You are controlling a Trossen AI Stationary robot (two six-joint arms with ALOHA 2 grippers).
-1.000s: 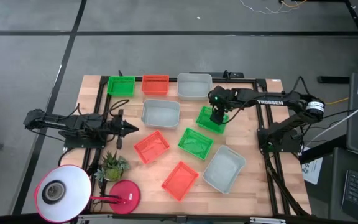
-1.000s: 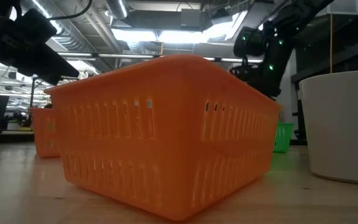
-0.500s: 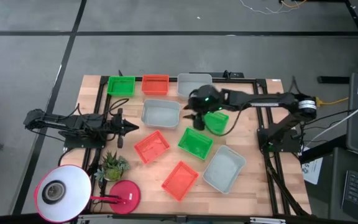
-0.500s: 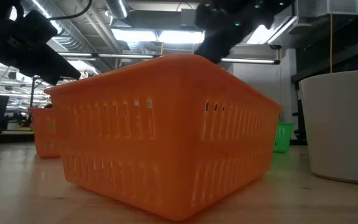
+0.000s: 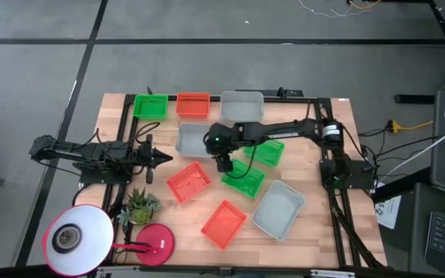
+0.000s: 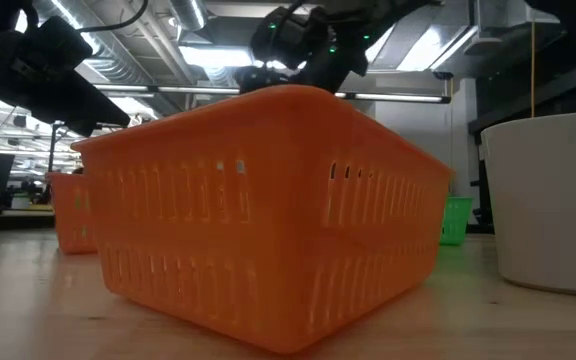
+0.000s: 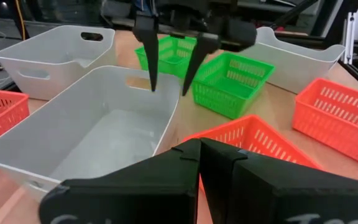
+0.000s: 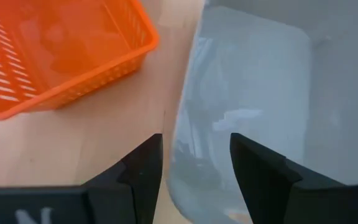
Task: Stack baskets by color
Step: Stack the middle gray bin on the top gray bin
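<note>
The right gripper (image 5: 224, 164) has been swept from above the green basket (image 5: 264, 150) near the bench's right side toward the centre, and is now held with jaws apart over the near edge of the grey basket (image 5: 198, 140).

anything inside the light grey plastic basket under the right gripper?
The light grey plastic basket looks empty: bare floor visible. The open right gripper straddles its rim; the left gripper's fingers cover one near corner.
</note>
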